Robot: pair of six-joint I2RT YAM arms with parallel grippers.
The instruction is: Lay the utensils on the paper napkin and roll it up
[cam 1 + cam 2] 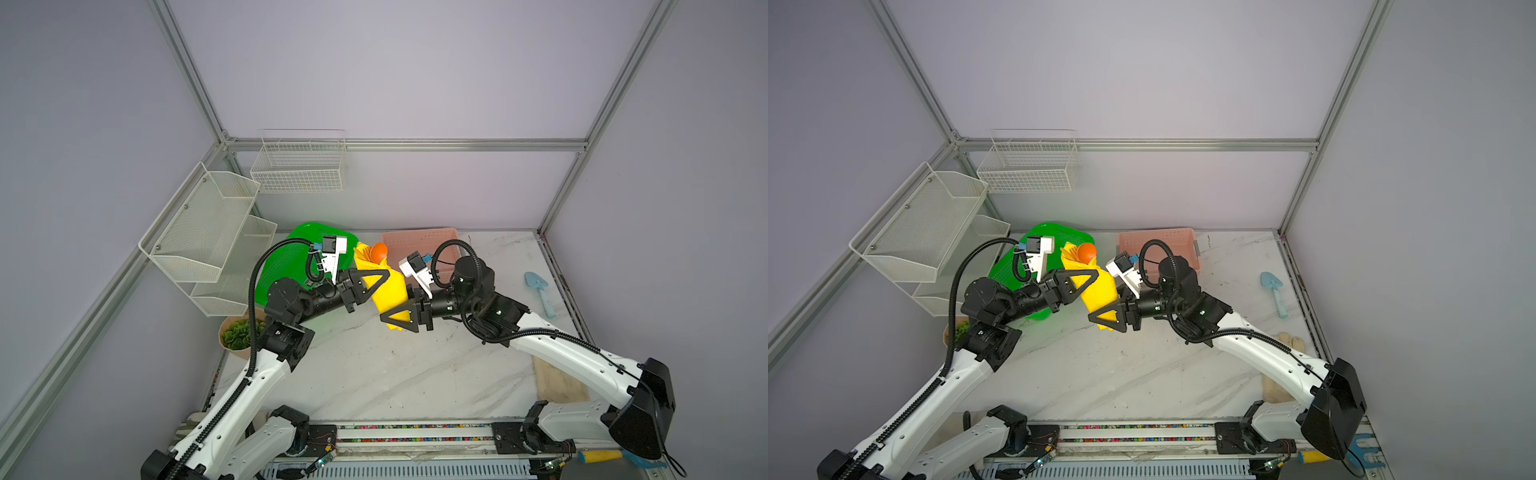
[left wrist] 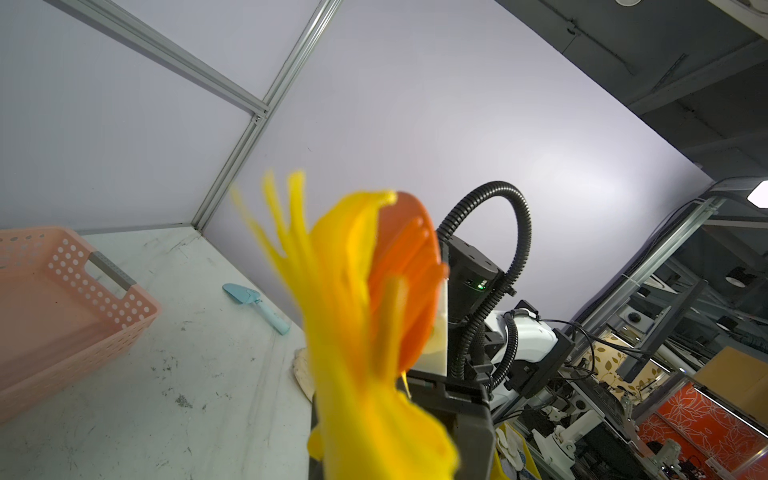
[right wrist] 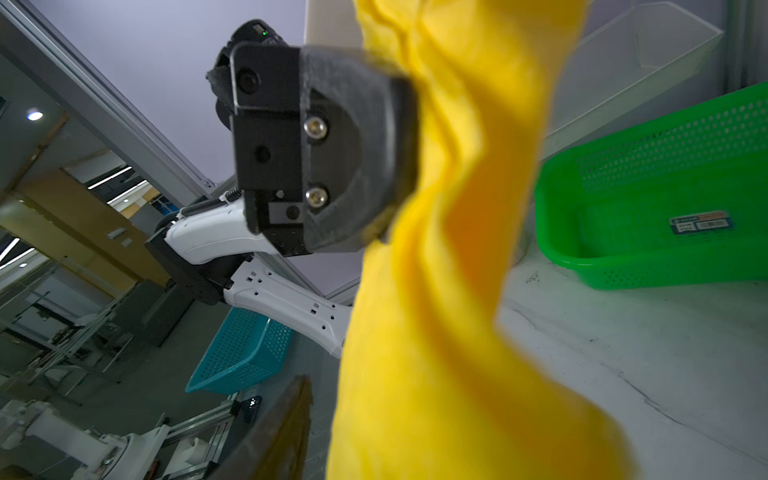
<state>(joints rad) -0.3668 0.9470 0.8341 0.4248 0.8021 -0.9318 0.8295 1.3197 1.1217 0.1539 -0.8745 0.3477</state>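
Note:
The yellow paper napkin [image 1: 388, 291] is a loose, upright roll held above the table, seen in both top views [image 1: 1098, 293]. The utensils poke out of its top: the orange spoon's round bowl [image 1: 379, 251] [image 2: 409, 282], with the fork's thin tines [image 1: 363, 250] beside it. My left gripper [image 1: 384, 277] is shut on the roll's middle; the right wrist view shows its fingers [image 3: 395, 158] pinching the paper. My right gripper [image 1: 388, 320] sits at the roll's lower end and is open. One of its fingers [image 3: 286, 428] stands apart from the napkin [image 3: 457, 249]; the other is hidden behind it.
A green basket [image 1: 291, 257] leans behind the left arm and a pink basket [image 1: 419, 241] stands at the back. A light-blue trowel [image 1: 540, 293] lies at the right. White wire shelves [image 1: 208, 232], a potted plant [image 1: 239, 332] and a beige glove [image 1: 1279, 374] line the sides.

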